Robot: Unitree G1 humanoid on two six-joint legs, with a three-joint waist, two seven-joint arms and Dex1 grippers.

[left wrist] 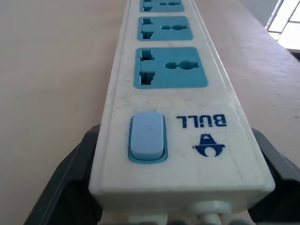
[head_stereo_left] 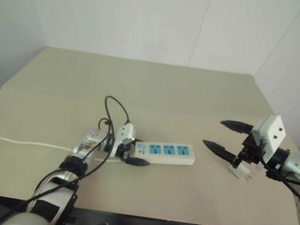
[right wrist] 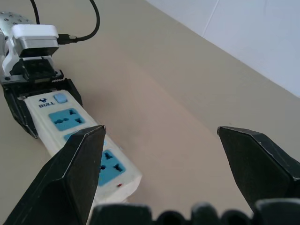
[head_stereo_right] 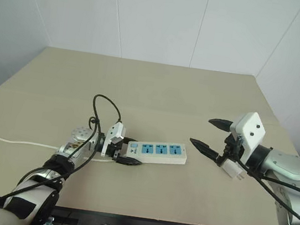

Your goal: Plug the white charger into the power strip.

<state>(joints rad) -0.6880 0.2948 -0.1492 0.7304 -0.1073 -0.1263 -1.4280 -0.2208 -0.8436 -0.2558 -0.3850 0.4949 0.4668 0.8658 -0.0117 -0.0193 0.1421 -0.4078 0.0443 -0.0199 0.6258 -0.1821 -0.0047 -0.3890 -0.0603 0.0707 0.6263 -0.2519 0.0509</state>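
The power strip (head_stereo_left: 167,151) lies flat near the middle of the tan table (head_stereo_left: 158,91), its three blue socket faces up and its switch end (left wrist: 147,136) toward my left arm. My left gripper (head_stereo_left: 133,155) is shut on that switch end, one black finger (left wrist: 70,183) on each long side. My right gripper (head_stereo_right: 203,132) hovers open just off the strip's far end, its fingers (right wrist: 75,173) spread wide with nothing between them. The white charger (head_stereo_left: 240,171) lies on the table under the base of the right gripper, behind its fingertips.
The strip's thin white cord (head_stereo_left: 23,141) runs off the table's left side. Black cables (head_stereo_left: 114,107) loop above my left wrist. The table's front edge (head_stereo_left: 180,217) is close below both arms, and white walls stand behind it and to its right.
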